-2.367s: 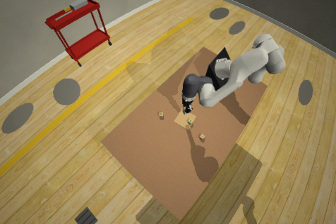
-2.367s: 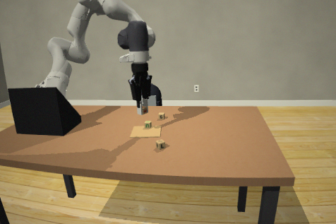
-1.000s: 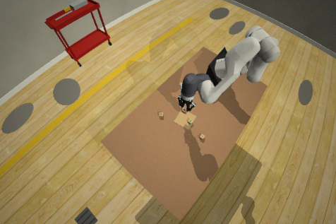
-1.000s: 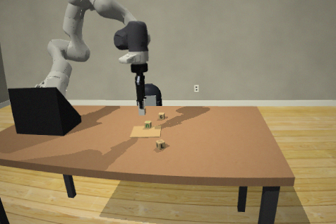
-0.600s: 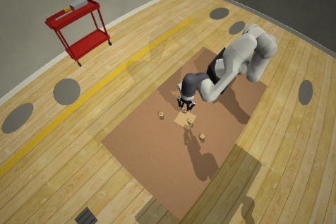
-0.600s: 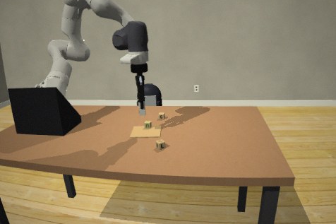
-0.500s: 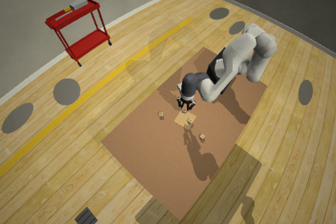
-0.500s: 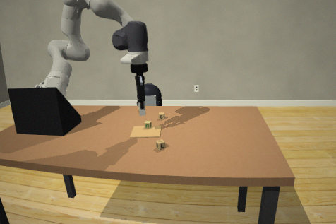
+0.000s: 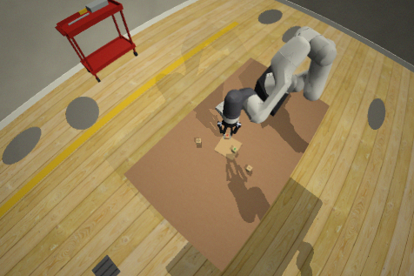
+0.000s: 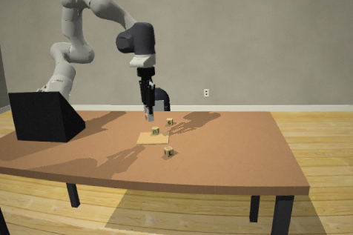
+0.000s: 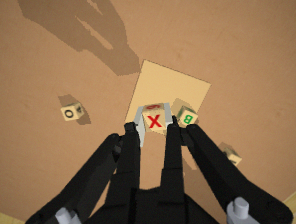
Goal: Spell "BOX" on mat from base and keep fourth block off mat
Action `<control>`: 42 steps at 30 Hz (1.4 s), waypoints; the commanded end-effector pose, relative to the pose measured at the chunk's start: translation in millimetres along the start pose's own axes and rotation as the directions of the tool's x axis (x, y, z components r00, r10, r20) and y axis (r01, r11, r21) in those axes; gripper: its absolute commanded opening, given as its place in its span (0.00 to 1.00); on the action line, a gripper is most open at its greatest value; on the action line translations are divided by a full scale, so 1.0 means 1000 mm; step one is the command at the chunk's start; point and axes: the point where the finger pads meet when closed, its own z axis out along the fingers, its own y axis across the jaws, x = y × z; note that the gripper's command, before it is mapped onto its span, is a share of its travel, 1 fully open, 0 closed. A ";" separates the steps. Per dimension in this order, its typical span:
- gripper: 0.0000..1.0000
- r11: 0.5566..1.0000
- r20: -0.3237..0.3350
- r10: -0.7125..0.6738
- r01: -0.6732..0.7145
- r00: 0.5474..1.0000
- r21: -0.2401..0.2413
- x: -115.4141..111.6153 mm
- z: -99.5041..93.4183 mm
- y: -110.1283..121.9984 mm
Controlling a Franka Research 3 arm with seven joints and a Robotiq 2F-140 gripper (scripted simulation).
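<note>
Jaws clamped on the X block (image 11: 154, 120), held above the mat (image 11: 165, 82). Lower it flat beside the B block (image 11: 188, 118), probably leaving room between for O.

The fourth block (image 11: 231, 155) (beside the mat (image 11: 172, 85)) sits half hidden behind a claw finger (image 11: 212, 160).

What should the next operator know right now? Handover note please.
Gripper: shut on the X block, held above the table near the mat's edge.
B block: on the mat, near one edge.
O block: on the table, off the mat.
Fourth block: on the table, off the mat; its letter is hard to read.
Done: B on mat, X picked up.
Left: set X down, bring O between B and X, check the row reads correctly from the base, release.
</note>
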 end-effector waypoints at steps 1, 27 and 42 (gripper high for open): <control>0.16 0.993 -0.007 -0.121 0.121 0.993 0.005 0.001 -0.001 -0.002; 0.16 0.840 -0.009 -0.543 0.543 0.840 0.002 0.003 -0.001 -0.005; 0.16 0.681 -0.009 -0.733 0.733 0.681 0.000 0.004 -0.002 -0.007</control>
